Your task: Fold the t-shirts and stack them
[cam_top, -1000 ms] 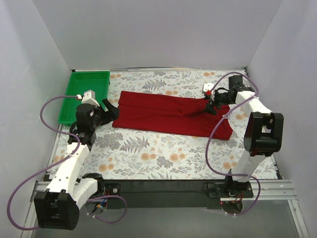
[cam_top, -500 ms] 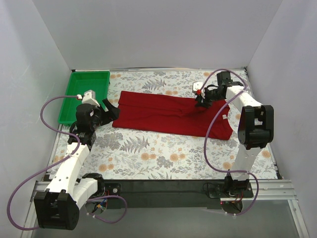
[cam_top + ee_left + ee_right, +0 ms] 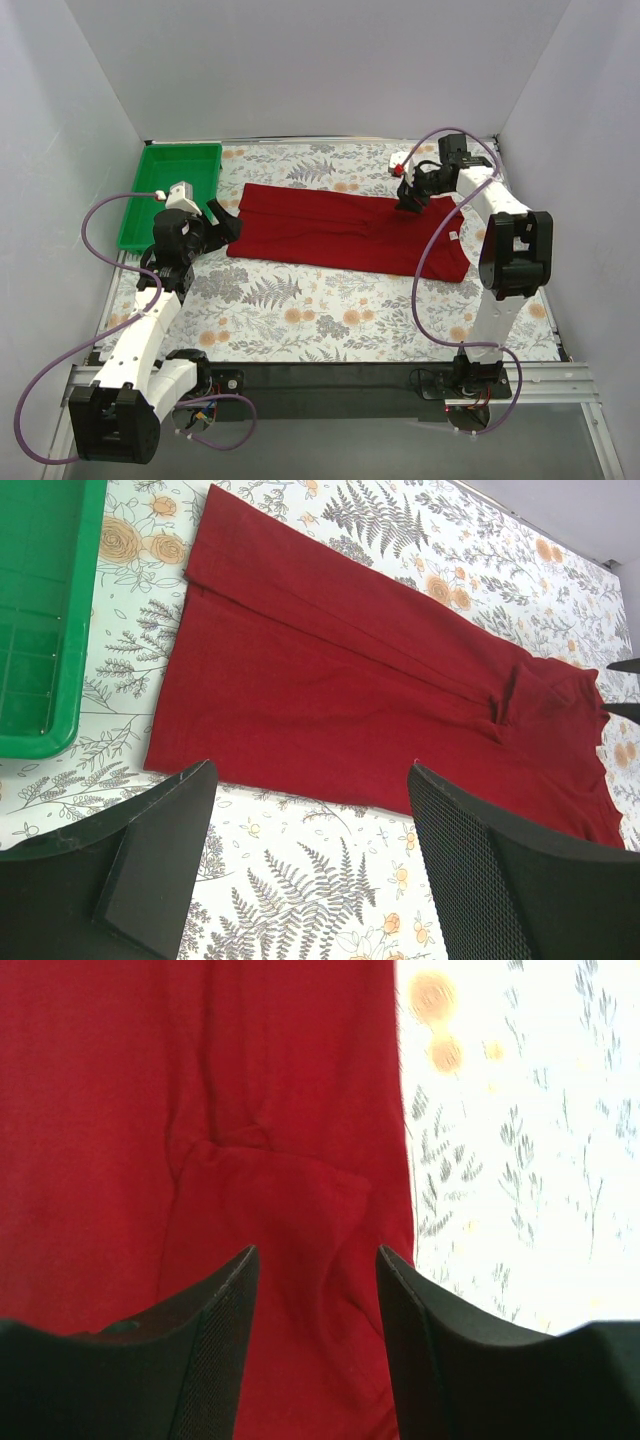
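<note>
tee (image 3: pixel 330 228): one, dark red, flat on worktop (image 3: pixel 300 310), folded into a long strip running L-R across the far half; small crease nr its right end
L tool (image 3: pixel 308 780): open, jaws wide, nothing btwn them; sits at tee's left end, near edge of cloth just ahead of the tips
R tool (image 3: pixel 315 1255): open, jaws apart, over tee's far right edge; can't tell if touching cloth
tray (image 3: pixel 165 195): green, far-left corner, just left of tee, not touching
</note>
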